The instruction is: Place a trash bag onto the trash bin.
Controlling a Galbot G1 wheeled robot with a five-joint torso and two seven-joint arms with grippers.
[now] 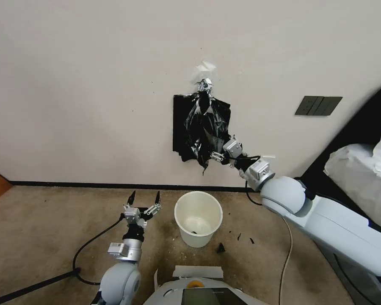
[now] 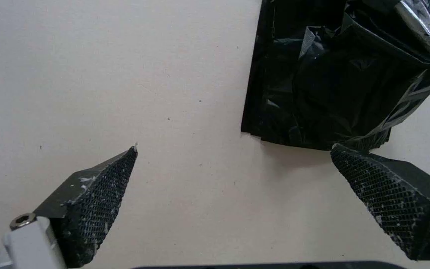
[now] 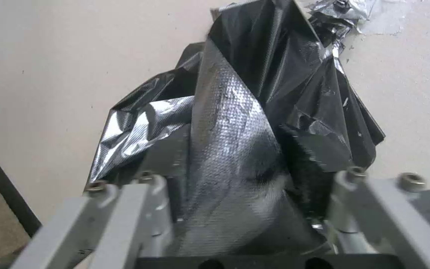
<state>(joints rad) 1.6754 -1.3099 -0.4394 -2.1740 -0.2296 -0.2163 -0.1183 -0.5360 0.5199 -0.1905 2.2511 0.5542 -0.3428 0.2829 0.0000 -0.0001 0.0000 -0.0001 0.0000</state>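
Against the wall, seen from the head view, the trash bag (image 1: pixel 207 123) hangs crumpled from a silver clip (image 1: pixel 205 86), in front of a flat bundle of black bags (image 1: pixel 180 123) pinned there, presumably so that one bag can be pulled free at arm height. The right gripper (image 1: pixel 218 156) reaches up to the bag's lower edge and is closing on the loose plastic. The trash bin (image 1: pixel 198 218) stands open-mouthed on the carpet below, near the wall and unlined, so the fitting step is judged not yet begun. The left gripper (image 1: pixel 144 198) hovers just beside the bin on its left, fingers spread and holding nothing, likely positioned to help stretch the bag later. From the left wrist view, the left gripper (image 2: pixel 232 153) points at the bare wall with its textured fingertips (image 2: pixel 105 179) wide apart; the bundle of black bags (image 2: pixel 274 74) hangs beyond, untouched. From the right wrist view, the trash bag (image 3: pixel 235 123) runs down between the grey finger links of the right gripper (image 3: pixel 245 224), glossy folds gathered there; the fingertips themselves are hidden by the plastic, and the film is not yet clamped.
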